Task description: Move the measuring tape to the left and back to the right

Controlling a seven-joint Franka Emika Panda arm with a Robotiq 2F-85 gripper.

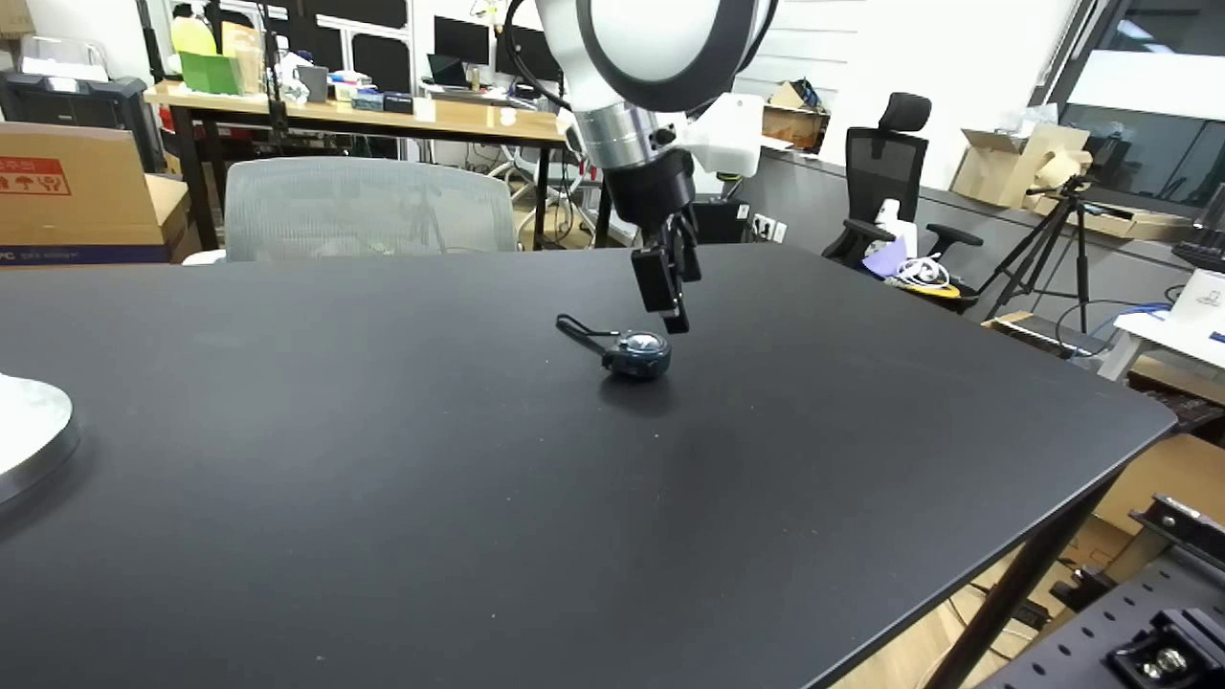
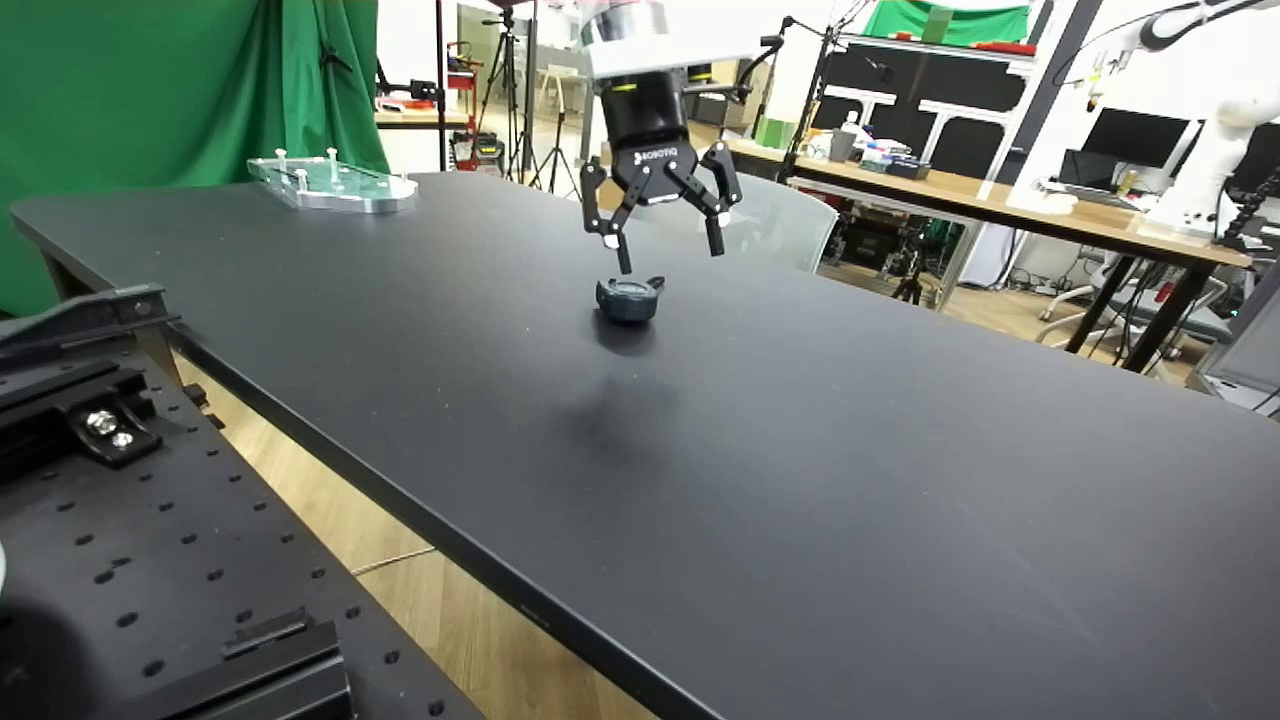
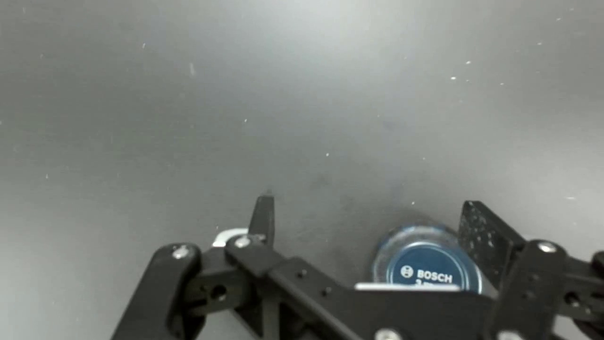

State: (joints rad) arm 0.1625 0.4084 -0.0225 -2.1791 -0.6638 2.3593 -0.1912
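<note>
The measuring tape, a small rounded dark blue-grey case, lies on the black table in both exterior views point(image 1: 639, 356) point(image 2: 628, 302). A black wrist strap trails from it. My gripper is open and empty above the tape in both exterior views point(image 1: 669, 318) point(image 2: 670, 261). In the wrist view the gripper point(image 3: 369, 200) has its fingers wide apart. There the tape point(image 3: 427, 264), with a blue BOSCH label, shows between the fingers, close to the right-hand finger. Its lower part is hidden behind the gripper's body. That finger does not touch it.
The black table point(image 1: 383, 498) carries a white round plate point(image 1: 31, 431) at the left edge of an exterior view. A clear plate with posts point(image 2: 340, 190) stands at a far table corner. A grey mesh chair point(image 1: 373, 206) stands against the table's far edge.
</note>
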